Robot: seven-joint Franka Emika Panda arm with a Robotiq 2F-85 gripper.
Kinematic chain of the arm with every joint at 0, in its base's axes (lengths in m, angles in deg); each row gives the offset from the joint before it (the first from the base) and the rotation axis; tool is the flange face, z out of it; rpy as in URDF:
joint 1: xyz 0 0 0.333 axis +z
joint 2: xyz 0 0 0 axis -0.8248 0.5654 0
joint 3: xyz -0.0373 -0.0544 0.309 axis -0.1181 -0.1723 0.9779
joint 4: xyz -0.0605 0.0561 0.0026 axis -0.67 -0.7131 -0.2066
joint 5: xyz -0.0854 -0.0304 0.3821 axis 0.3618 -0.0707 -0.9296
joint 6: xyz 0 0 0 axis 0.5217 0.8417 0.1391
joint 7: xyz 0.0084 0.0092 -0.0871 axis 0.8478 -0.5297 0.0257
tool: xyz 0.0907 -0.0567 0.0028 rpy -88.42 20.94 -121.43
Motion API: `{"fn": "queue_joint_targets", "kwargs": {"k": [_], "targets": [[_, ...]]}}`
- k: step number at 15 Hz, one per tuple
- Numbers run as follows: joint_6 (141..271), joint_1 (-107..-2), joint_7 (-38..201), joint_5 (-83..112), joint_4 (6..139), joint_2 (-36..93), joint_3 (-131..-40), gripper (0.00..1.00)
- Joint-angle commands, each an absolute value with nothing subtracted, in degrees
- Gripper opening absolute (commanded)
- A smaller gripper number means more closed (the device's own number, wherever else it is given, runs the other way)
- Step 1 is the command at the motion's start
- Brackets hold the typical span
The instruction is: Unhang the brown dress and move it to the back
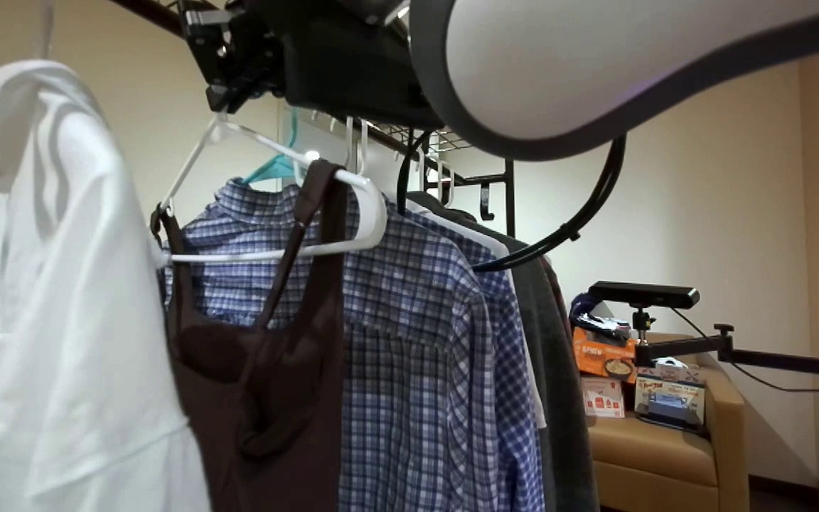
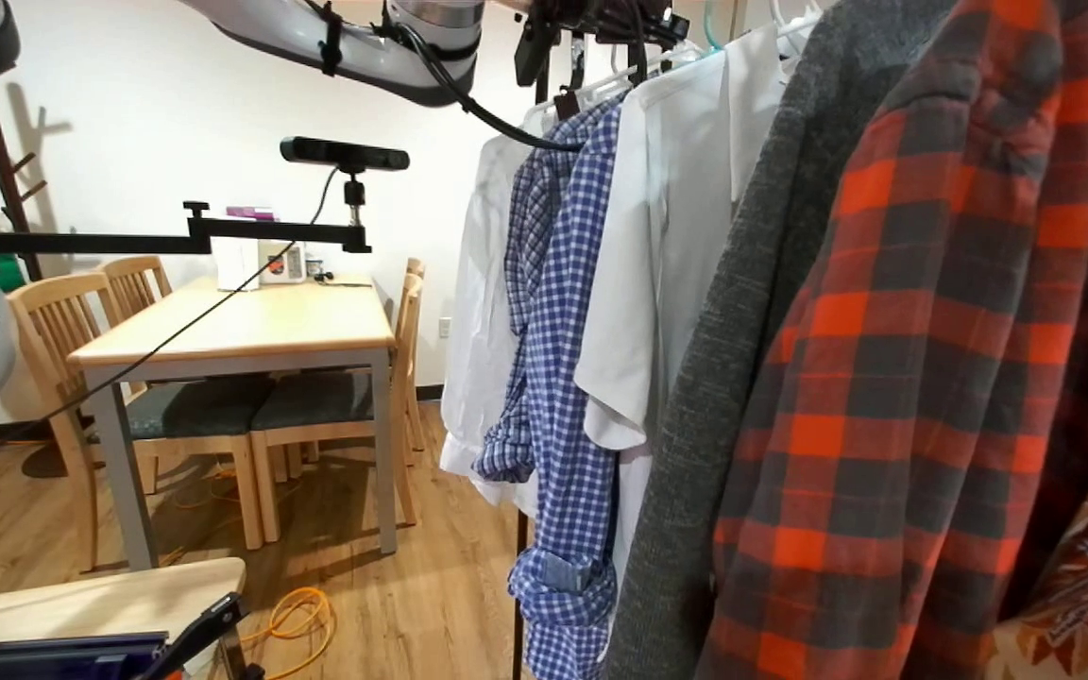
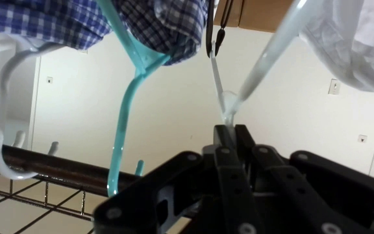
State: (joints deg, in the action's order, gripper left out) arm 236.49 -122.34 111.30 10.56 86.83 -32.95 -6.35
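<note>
The brown dress (image 1: 310, 455) hangs by its straps from a white plastic hanger (image 1: 239, 257) in an exterior view. One strap sags loosely across the front. My gripper (image 1: 221, 103) is at the top of this hanger. In the wrist view my gripper (image 3: 229, 136) is shut on the neck of the white hanger (image 3: 268, 58), and dark straps (image 3: 210, 32) show on its far arm. The hanger's hook is hidden by the fingers, so I cannot tell if it touches the rod. In an exterior view only a small brown bit (image 2: 567, 104) of the dress shows.
A white shirt (image 1: 61, 320) hangs on the near side of the dress, and a plaid shirt (image 1: 409, 299) on a turquoise hanger (image 3: 122, 130) on its other side. The dark rod (image 3: 60, 165) runs below a wire grid (image 3: 47, 208). A grey garment (image 2: 742, 378) and a red checked shirt (image 2: 846, 425) hang farther along.
</note>
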Motion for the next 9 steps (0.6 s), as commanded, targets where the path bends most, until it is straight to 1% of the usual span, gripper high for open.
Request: {"fn": "queue_joint_targets", "kwargs": {"k": [1,4,5,6,9], "targets": [[235.6,-122.7,108.8,9.3,86.1,-30.8,-5.8,0.07],[235.2,-121.5,108.2,9.1,87.1,-30.1,-6.3,0.07],[235.0,-121.2,108.3,9.0,87.4,-30.2,-6.4,0.33],[235.0,-121.0,108.4,8.9,87.6,-29.9,-6.4,0.34],[234.9,-120.4,108.5,8.7,87.7,-29.8,-7.1,0.51]]}}
